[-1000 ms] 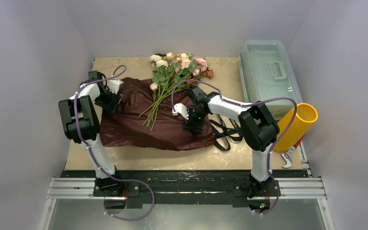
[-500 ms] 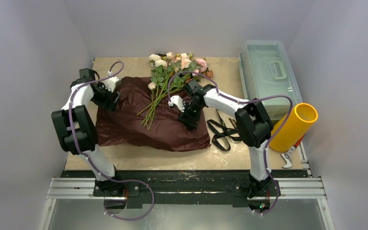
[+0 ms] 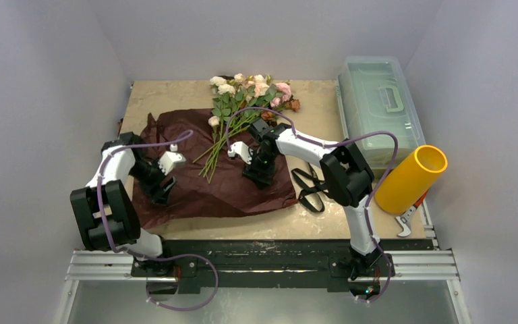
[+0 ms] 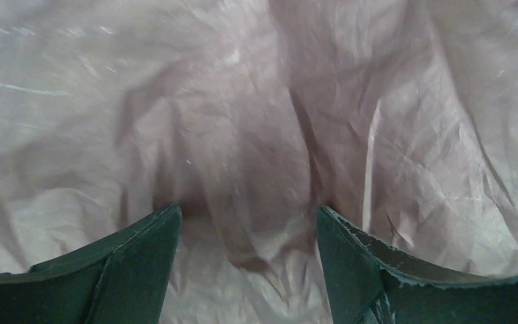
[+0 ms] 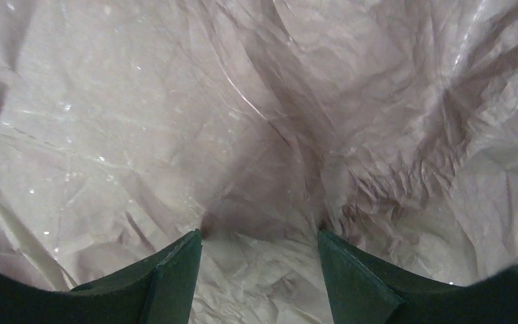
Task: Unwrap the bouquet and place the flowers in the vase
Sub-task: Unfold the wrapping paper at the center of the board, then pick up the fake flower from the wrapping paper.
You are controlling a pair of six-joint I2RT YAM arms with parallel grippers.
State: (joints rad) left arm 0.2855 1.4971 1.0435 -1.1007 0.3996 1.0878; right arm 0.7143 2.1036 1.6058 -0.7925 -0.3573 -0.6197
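Flowers: the long-stemmed cream, white and pink artificial roses (image 3: 233, 118) lie loose on the spread dark maroon crinkled paper sheet (image 3: 195, 192). The blooms are at the far side of the counter (image 3: 168, 91).
Long axis: a diagonal, from the far blooms down to the near-left stem ends.
Right arm: the right tool (image 3: 257, 177) has its jaws apart and its tips pressed on paper, holding nothing. It sits just right of the lower stems.
Left arm: the left tool (image 3: 160, 189) also has its jaws apart on paper and holds nothing. It is well apart from the stems, to their left.
Vase: the tall yellow-orange cylinder vase (image 3: 408, 182) stands upright at the counter's right edge, well apart from the flowers.
Nearer arm: the right, to both stems and vase.
Next move, judged: shift left and close across the diagonal.
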